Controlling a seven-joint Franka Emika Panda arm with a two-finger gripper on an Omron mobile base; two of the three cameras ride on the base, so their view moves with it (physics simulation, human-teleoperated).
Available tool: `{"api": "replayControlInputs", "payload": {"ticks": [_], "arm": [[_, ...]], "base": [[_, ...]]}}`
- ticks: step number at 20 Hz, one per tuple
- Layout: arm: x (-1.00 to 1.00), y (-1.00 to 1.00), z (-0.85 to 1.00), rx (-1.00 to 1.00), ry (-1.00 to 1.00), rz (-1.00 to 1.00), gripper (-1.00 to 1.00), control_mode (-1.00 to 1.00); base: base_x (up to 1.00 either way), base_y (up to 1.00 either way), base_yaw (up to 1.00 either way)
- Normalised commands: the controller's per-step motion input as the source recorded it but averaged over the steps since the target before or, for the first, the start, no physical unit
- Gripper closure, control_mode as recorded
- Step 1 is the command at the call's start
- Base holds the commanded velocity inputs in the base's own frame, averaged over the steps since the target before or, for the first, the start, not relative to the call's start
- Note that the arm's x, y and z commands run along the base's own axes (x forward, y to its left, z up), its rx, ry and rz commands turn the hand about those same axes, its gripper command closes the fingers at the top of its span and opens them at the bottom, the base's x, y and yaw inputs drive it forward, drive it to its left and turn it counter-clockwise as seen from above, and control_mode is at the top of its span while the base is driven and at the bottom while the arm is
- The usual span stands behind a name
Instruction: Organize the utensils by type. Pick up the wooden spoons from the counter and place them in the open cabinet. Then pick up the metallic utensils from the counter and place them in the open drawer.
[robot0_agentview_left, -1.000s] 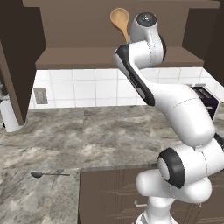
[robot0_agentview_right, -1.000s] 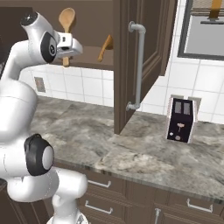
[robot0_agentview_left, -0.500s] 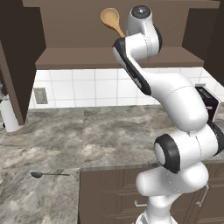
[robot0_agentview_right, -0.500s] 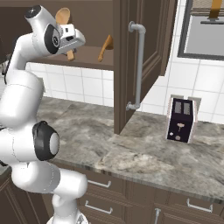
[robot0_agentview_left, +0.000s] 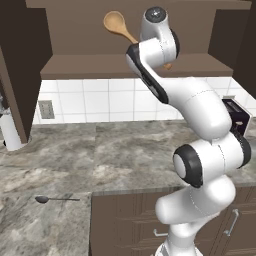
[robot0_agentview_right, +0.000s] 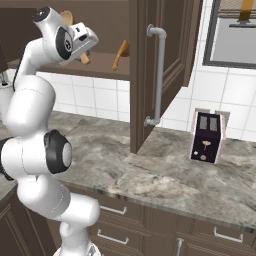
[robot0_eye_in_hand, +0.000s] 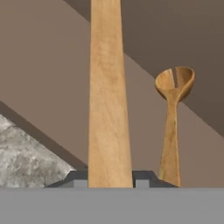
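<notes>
**Desk:** How was the arm posed?

**Photographer:** The white arm reared high above the marbled counter (robot0_agentview_left: 125, 150), elbow bent, its hand lifted to the open cabinet (robot0_agentview_left: 85, 65). The gripper (robot0_eye_in_hand: 110, 177) was clamped on the handle of a wooden spoon (robot0_agentview_left: 116, 24), the jaws partly closed with a dark tip on each side of the shaft. The round bowl stood up and to the left of the wrist, above the shelf.

**Desk:** What did the other cameras add?

**Photographer:** From the hand, the broad pale handle ran straight up the middle, and a second wooden spoon (robot0_eye_in_hand: 172, 113) lay on the shelf boards just beside it, bowl away from the camera. The right base camera showed that spoon's tan handle (robot0_agentview_right: 120, 54) lying on the shelf beside the swung-out cabinet door (robot0_agentview_right: 155, 70) with its grey bar handle, and a black toaster (robot0_agentview_right: 206, 136) on the counter farther right. The left base camera caught a thin dark utensil (robot0_agentview_left: 55, 199) with a tiny head, lying flat near the worktop's front edge, well apart from the arm.

**Desk:** Materials?

**Photographer:** Grained tan wood for the spoons, dark brown timber for the cabinet, veined grey-brown stone below, white tile behind.
</notes>
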Motion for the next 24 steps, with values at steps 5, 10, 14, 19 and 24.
{"api": "replayControlInputs", "payload": {"ticks": [5,10,14,19,24], "arm": [[0.29,0.00,-0.02,-0.13,-0.03,0.13,1.00,-1.00],[0.32,0.00,-0.05,-0.13,-0.03,0.10,1.00,-1.00],[0.39,0.13,-0.10,-0.12,0.00,0.01,1.00,-1.00],[0.32,0.10,-0.06,-0.03,-0.01,0.00,1.00,-1.00],[0.39,0.05,-0.01,-0.01,0.00,0.00,1.00,-1.00]], "base": [[0.00,0.00,0.00],[0.00,0.00,0.00],[0.00,0.00,0.00],[0.00,0.00,0.00],[0.00,0.00,0.00]]}}
